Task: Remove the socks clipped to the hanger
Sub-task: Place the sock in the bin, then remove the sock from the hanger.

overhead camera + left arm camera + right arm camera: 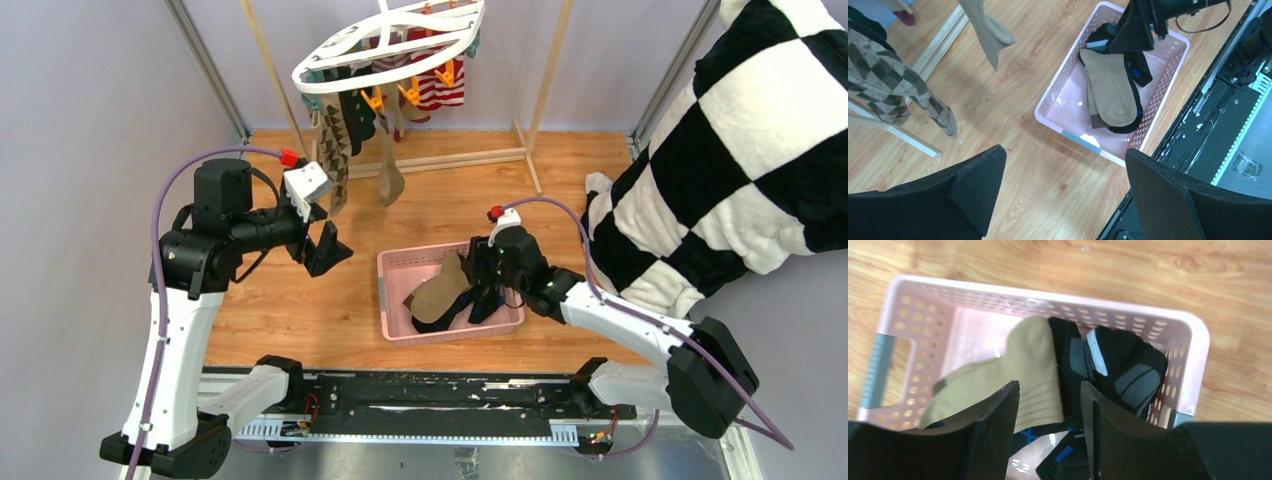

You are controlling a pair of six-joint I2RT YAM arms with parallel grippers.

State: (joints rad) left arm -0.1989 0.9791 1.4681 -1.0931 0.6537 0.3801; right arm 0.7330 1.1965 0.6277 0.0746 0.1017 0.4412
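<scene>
The white oval hanger (390, 45) hangs at the back with orange and teal clips. A brown argyle sock (333, 150), a tan sock (389, 165), a dark green sock (360, 115) and a red-and-white striped sock (440, 90) hang from it. A tan sock (440, 290) and a black-and-blue sock (1128, 365) lie in the pink basket (395, 265). My left gripper (325, 250) is open and empty, left of the basket and below the argyle sock (878, 75). My right gripper (1049, 386) is open just above the socks in the basket, holding nothing.
The wooden rack frame (455, 160) stands on the floor behind the basket. A big black-and-white checkered cloth (740, 130) fills the right side. A black rail (440, 395) runs along the near edge between the arm bases.
</scene>
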